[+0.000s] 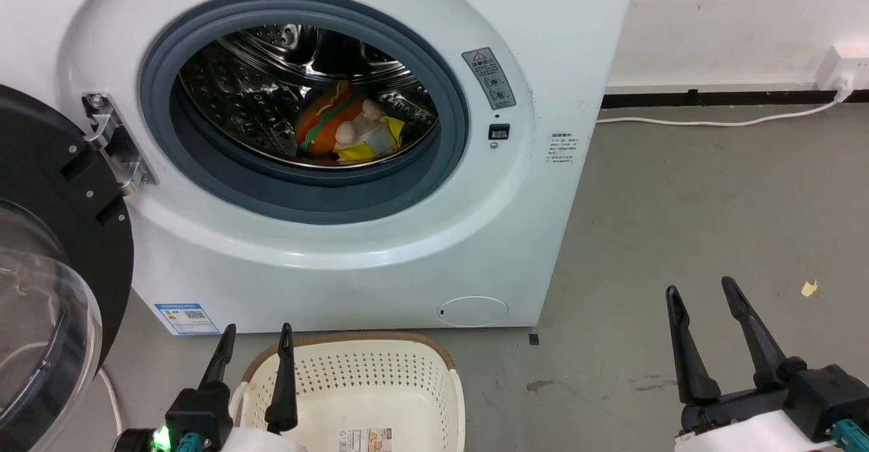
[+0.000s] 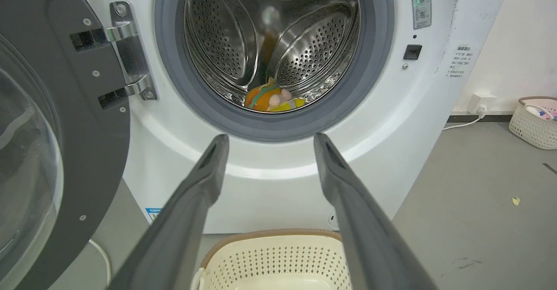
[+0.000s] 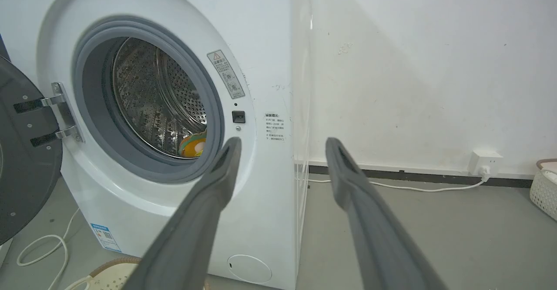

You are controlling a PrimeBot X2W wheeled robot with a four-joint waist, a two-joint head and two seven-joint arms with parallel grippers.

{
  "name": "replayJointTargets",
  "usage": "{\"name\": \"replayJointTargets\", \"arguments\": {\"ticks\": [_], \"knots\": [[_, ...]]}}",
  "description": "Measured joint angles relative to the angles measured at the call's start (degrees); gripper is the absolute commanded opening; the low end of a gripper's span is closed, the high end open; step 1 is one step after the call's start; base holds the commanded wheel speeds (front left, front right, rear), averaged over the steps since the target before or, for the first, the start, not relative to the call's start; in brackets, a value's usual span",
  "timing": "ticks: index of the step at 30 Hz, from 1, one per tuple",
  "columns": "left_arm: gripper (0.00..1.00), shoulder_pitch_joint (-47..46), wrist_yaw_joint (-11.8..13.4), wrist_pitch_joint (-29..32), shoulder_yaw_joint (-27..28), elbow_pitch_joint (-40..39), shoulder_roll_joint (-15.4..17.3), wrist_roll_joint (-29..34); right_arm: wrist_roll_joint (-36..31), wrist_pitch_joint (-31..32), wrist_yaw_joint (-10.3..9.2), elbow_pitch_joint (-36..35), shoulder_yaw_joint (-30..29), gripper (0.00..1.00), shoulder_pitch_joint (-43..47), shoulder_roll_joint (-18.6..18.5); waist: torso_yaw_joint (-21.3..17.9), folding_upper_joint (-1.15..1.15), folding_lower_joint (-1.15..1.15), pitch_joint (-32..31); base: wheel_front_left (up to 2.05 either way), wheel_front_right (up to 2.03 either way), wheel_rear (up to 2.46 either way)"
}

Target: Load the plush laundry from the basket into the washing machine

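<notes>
Inside the steel drum point(image 1: 271, 72) of the washing machine point(image 1: 353, 269), the plush laundry point(image 1: 343, 129) lies on the lower curve of the drum wall. The orange hot-dog piece is on the left, with the pale pink lumps and the yellow piece against it. I judge that it rests there because the drum's slope gathers a soft load at its lowest point, well behind the grey gasket point(image 1: 305, 197), so nothing overhangs the opening. The basket point(image 1: 353, 370) sits on the floor just in front of the machine, below the opening; the part of its interior I can see holds only a paper label. The door point(image 1: 81, 235) hangs swung wide at the robot's left, leaving the opening free. The left hand point(image 1: 258, 328) hovers over the basket's left side, fingers spread and gripping nothing. The right hand point(image 1: 700, 286) hangs over bare floor to the right of the machine, likewise spread and empty. The laundry is well apart from both hands: above and beyond the left hand, up and to the left of the right hand.
</notes>
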Motion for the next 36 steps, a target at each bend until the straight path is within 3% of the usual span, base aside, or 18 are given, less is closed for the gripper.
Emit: {"name": "replayJointTargets", "arguments": {"ticks": [9,10,36], "knots": [[1.0,0.01,0.49,0.0,2.08,-0.58,-1.68,0.45,0.42,0.0,0.0,0.45,0.32,1.0,0.0,0.0,0.23,0.0,0.0,0.36,0.0,0.0,0.0],[0.0,-0.04,0.55,0.02,2.16,-0.65,-1.7,0.43,0.4,0.02,0.0,0.47,0.34,0.0,-0.02,0.0,0.24,0.0,0.0,0.38,0.0,0.0,0.0],[0.0,-0.07,-0.99,2.55,3.42,-1.23,-2.77,2.4,-0.32,2.53,0.0,0.6,0.41,0.0,-0.21,0.0,0.83,0.0,0.0,-0.02,0.0,0.0,0.0]]}}
